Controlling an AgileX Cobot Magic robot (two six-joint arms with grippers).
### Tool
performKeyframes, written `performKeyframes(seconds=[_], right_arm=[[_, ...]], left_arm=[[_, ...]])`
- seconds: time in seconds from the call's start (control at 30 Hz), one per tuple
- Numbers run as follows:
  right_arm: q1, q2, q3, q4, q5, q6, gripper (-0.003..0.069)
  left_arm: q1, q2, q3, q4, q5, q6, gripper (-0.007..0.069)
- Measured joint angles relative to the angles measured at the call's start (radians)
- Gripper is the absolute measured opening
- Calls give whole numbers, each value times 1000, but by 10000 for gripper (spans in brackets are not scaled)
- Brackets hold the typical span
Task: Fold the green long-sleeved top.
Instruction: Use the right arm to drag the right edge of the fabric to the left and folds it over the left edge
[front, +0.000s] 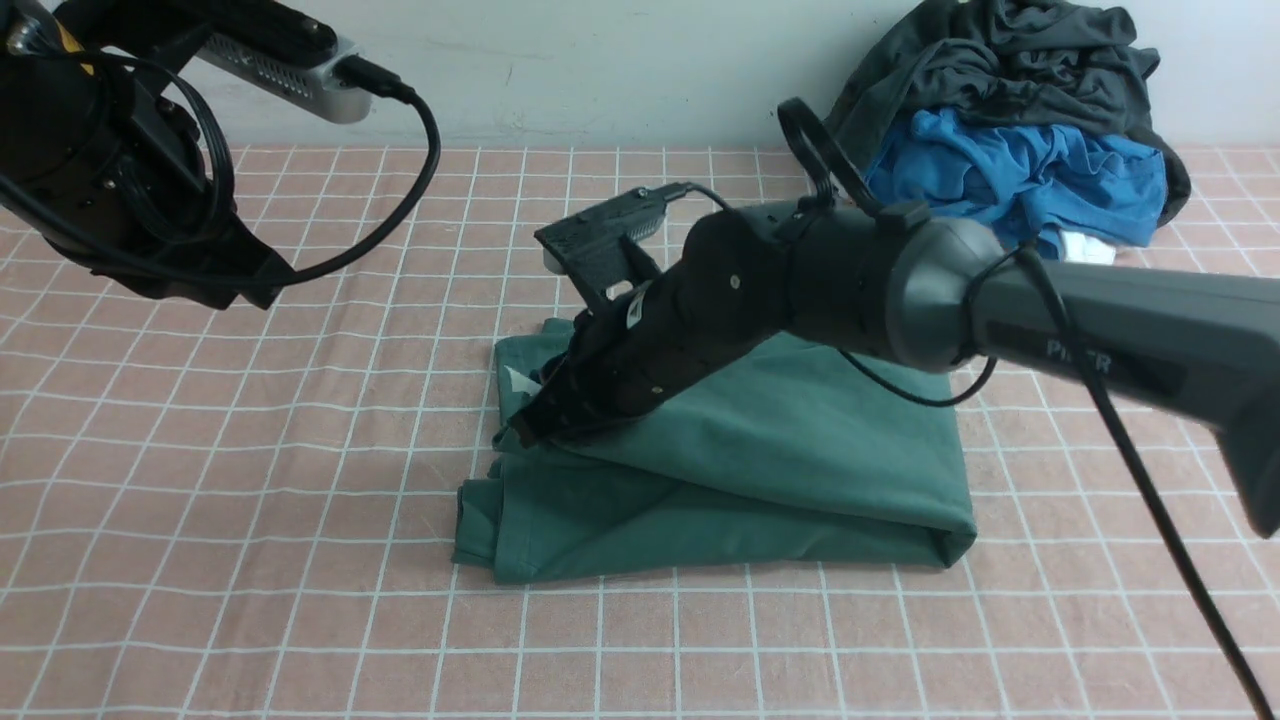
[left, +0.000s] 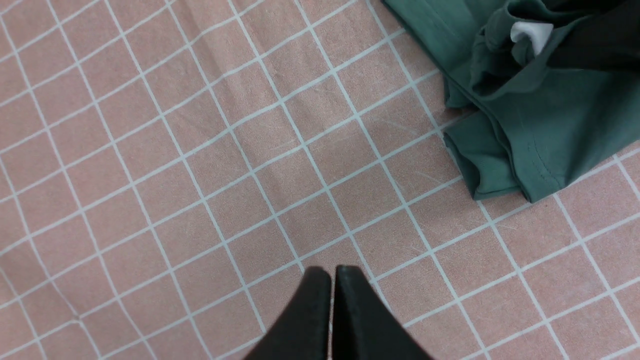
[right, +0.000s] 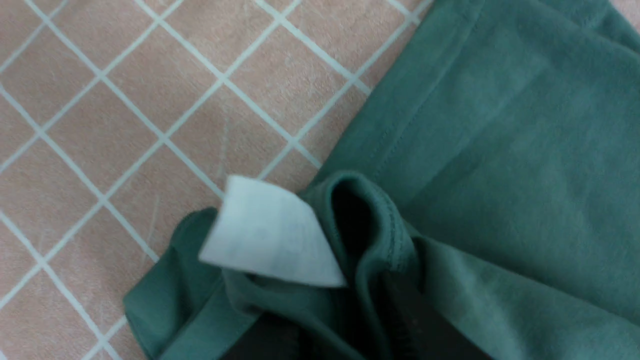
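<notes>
The green long-sleeved top (front: 780, 450) lies folded into a thick rectangle in the middle of the pink checked tablecloth (front: 250, 480). My right gripper (front: 515, 432) is at the top's left edge, partly open at bunched fabric beside the small white neck tag (front: 517, 380). In the right wrist view the green fabric (right: 500, 125) wraps round the dark jaws of the right gripper (right: 345, 320), with the tag (right: 265, 235) standing up. My left gripper (front: 262, 292) hangs above the table at the far left. In the left wrist view it is shut and empty (left: 332, 272), away from the top's corner (left: 550, 115).
A dark charcoal-grey garment (front: 1000, 60) and a bright blue garment (front: 1020, 180) are piled at the back right against the wall. The right arm (front: 1000, 300) reaches across the top from the right, with its cable hanging down.
</notes>
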Motion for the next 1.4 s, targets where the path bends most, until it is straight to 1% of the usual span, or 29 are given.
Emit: performKeyframes(seconds=[0.03,0.13,0.2,0.27,0.37,0.47,0.6,0.63,0.67,0.77,0.8,1.0,1.07,1.2,1.27,1.33,1.37,1.4], right_arm=[[-5,-14,-30,-5,43,-22,306],[-33,-46,-96,-63,151,-43,440],[-54,-53,-118,-104,192,-43,476],[-96,-56,-131,-169,233,-21,503],[-143,-29,-131,-209,279,41,510],[-156,19,-132,-202,309,64,512],[-101,97,-132,-125,362,10,512],[-88,106,-132,-122,370,2,512],[-54,125,-132,-122,390,-26,512],[-23,131,-132,-141,403,-41,512],[-7,128,-141,-149,430,-45,510],[-7,81,-184,-158,501,-45,484],[-11,55,-210,-161,495,-45,465],[-21,58,-229,-127,410,-29,435],[-21,72,-229,-96,383,-29,428],[-21,125,-229,-30,323,-30,418],[-21,130,-229,-25,319,-30,418],[-21,174,-229,3,276,-30,414]], left_arm=[[0,0,0,0,0,0,-3],[0,0,0,0,0,0,-3],[0,0,0,0,0,0,-3],[0,0,0,0,0,0,-3],[0,0,0,0,-1,0,-3],[0,0,0,0,-8,0,-3],[0,0,0,0,-12,0,-3],[0,0,0,0,-12,0,-3],[0,0,0,0,-12,0,-3],[0,0,0,0,-12,0,-3],[0,0,0,0,-12,0,-3],[0,0,0,0,-12,0,-3],[0,0,0,0,-13,0,-3],[0,0,0,0,-13,0,-3],[0,0,0,0,-13,0,-3],[0,0,0,0,-14,-2,-3],[0,0,0,0,-14,-3,-3],[0,0,0,0,-15,-7,-3]])
